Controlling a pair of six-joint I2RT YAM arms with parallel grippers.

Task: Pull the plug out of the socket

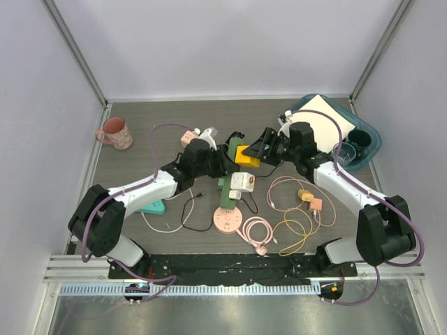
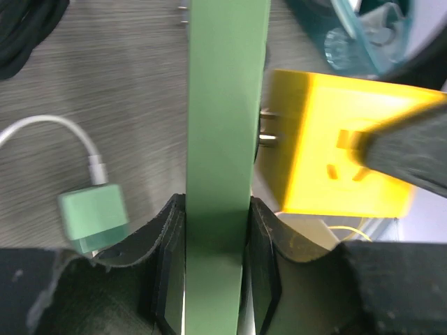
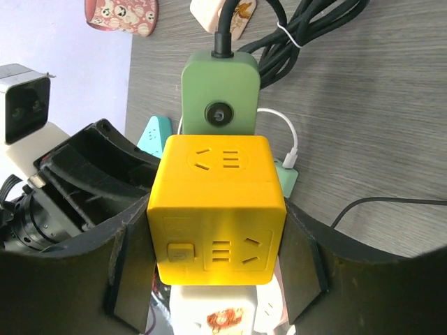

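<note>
The green power strip is held up above mid-table, and my left gripper is shut on its far end. In the left wrist view the strip stands edge-on between the closed fingers of the left gripper. The yellow cube plug sits against the strip's side, and my right gripper is shut on it. In the right wrist view the cube fills the space between the fingers of the right gripper. Its metal prongs show in the narrow gap between cube and strip. I cannot tell if their tips are still in the socket.
A white adapter is plugged into the strip nearer me, above a pink round socket. Loose cables and small plugs lie front right. A pink mug stands far left and a teal bin far right. The strip's black cable runs away behind it.
</note>
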